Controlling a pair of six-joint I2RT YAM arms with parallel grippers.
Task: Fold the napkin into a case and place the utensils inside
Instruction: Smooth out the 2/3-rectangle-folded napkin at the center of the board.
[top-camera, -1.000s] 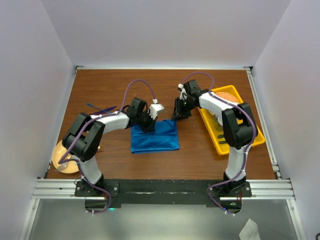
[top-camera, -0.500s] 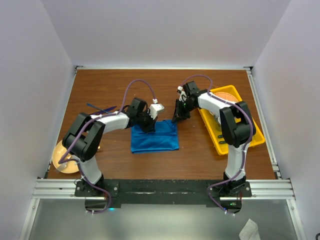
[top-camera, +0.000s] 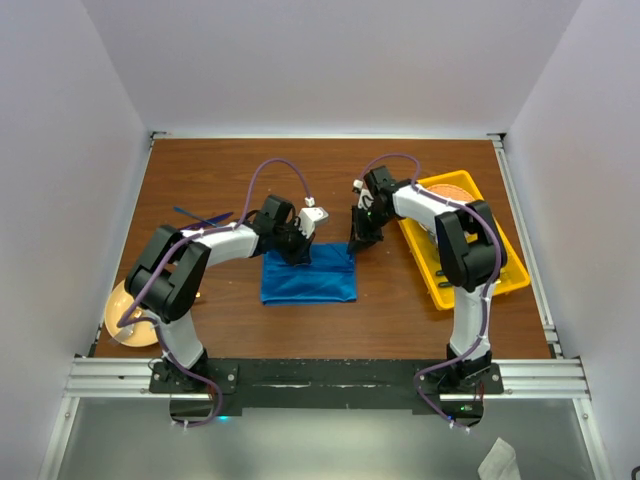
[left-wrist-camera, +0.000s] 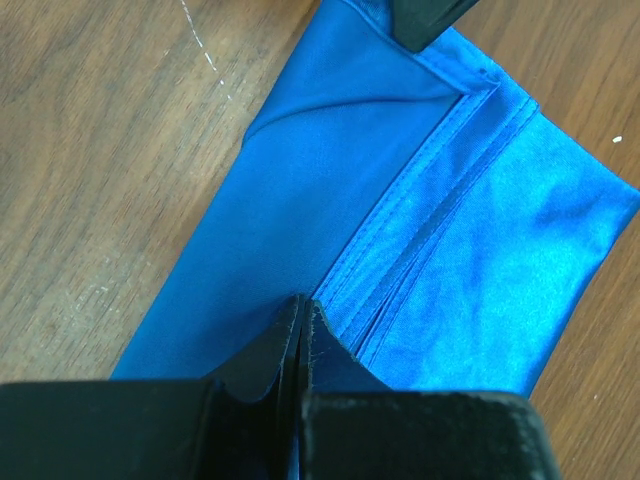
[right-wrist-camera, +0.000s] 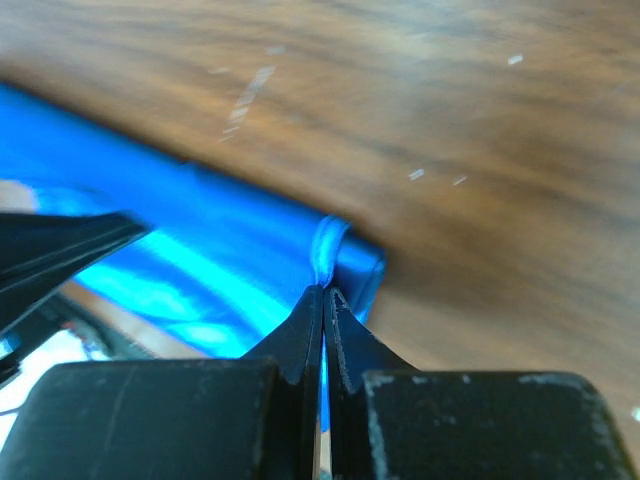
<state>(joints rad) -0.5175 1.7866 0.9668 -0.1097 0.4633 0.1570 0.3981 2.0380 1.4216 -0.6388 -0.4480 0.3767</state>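
Note:
The napkin (top-camera: 308, 280) lies on the table as a folded bright blue rectangle between the two arms. My left gripper (top-camera: 297, 252) is shut on it near the middle of its width; in the left wrist view the closed tips (left-wrist-camera: 302, 306) pinch the cloth (left-wrist-camera: 480, 230) beside its stacked hems. My right gripper (top-camera: 358, 243) is shut on the far right corner, where a small ridge of napkin (right-wrist-camera: 230, 250) bunches at the closed tips (right-wrist-camera: 323, 292). The utensils (top-camera: 203, 215), one blue and one purple, lie on the table at the left, away from both grippers.
A yellow tray (top-camera: 513, 280) stands at the right beside the right arm, with an orange disc (top-camera: 450, 190) at its far end. A tan plate (top-camera: 122, 318) sits at the near left by the left arm's base. White walls close in the table.
The right gripper has closed on the napkin's far right corner and come slightly nearer. The left arm and the napkin have stayed in place.

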